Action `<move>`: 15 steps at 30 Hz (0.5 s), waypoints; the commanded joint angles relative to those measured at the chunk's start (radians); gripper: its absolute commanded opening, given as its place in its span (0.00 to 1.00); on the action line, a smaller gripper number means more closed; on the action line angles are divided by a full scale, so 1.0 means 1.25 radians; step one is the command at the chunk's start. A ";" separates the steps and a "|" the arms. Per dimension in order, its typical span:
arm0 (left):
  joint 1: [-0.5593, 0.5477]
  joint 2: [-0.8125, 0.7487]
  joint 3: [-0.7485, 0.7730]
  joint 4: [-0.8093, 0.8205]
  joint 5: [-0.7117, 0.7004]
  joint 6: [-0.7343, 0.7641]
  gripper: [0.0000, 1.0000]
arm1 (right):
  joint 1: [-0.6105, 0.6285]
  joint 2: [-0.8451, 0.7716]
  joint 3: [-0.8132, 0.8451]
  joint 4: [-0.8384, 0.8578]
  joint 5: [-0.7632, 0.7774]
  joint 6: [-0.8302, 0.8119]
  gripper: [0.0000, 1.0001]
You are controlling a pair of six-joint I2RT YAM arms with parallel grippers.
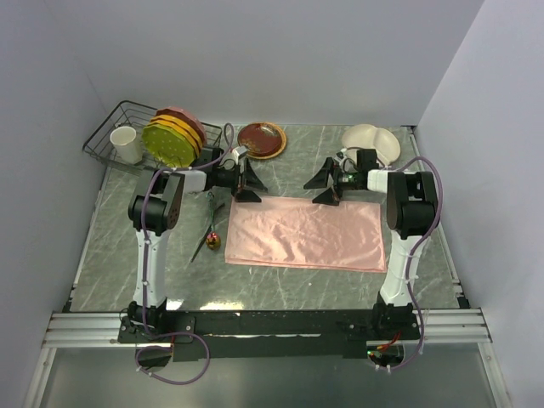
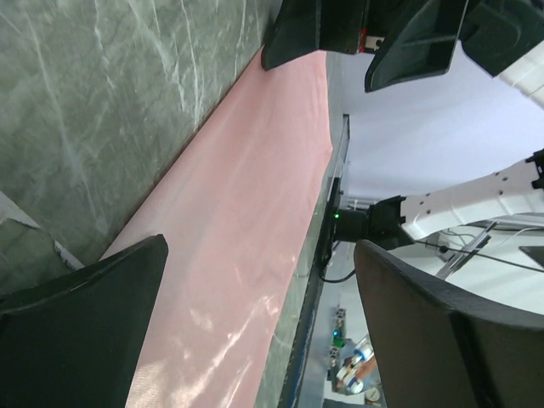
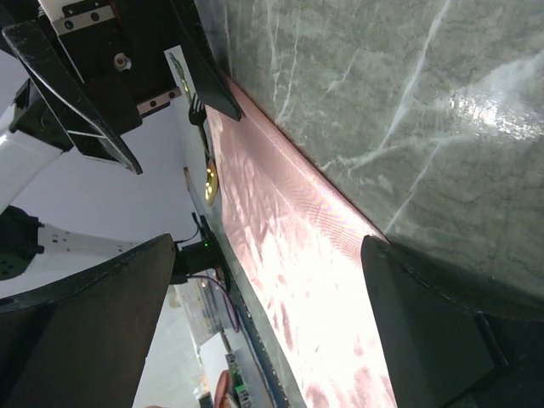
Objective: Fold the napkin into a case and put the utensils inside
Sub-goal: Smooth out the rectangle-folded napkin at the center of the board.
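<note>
**Desk** (image 1: 280, 285): grey-green marbled top, white walls on three sides.

**Napkin** (image 1: 306, 232): salmon-pink satin, lying flat as one wide rectangle at mid-desk, between the two arms.

**Left gripper** (image 1: 252, 189): over the napkin's far left corner, fingers spread wide, nothing between them.

**Right gripper** (image 1: 321, 189): over the far edge a little right of its middle, facing the left one, fingers likewise spread and holding nothing. From overhead I cannot tell whether either set of tips touches the cloth.

**Utensils** (image 1: 212, 240): on the bare desk just left of the napkin, beside the left arm. They have dark handles, and the gold spoon head lies near the cloth's near left corner.

**Seen from overhead only:**
- a wire rack (image 1: 106, 123) at the far left
- a white cup (image 1: 126, 144) standing in the rack
- plates (image 1: 174, 136) on edge in the rack, yellow-green in front
- a brown plate (image 1: 262, 139) lying flat behind the left gripper
- cream bowls (image 1: 374, 143) at the far right

**Left wrist view:** its own black fingers (image 2: 76, 340) frame the satin running away lengthwise, with bare desk alongside. The right gripper hangs at the far end. The cloth's sheen and its soft creases show here, as they do overhead.

**Right wrist view:** its own fingers (image 3: 442, 331) frame the napkin's far edge, a crisp line against the marble. The left gripper is at the top. Past it are the gold spoon head and the fork tines, which the left wrist view does not take in.
</note>
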 commanded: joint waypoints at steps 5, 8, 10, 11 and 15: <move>0.040 0.002 -0.024 -0.108 -0.042 0.121 0.99 | -0.080 0.009 0.014 -0.169 0.080 -0.171 1.00; 0.041 0.003 -0.028 -0.117 -0.044 0.132 0.99 | -0.114 0.013 0.033 -0.245 0.076 -0.245 1.00; 0.042 0.003 -0.029 -0.127 -0.048 0.143 0.99 | -0.134 0.012 0.048 -0.299 0.092 -0.273 1.00; 0.042 0.003 -0.030 -0.128 -0.046 0.144 0.99 | -0.143 0.012 0.052 -0.316 0.097 -0.301 1.00; 0.042 0.009 -0.025 -0.140 -0.045 0.157 0.99 | -0.186 0.013 0.070 -0.392 0.118 -0.355 1.00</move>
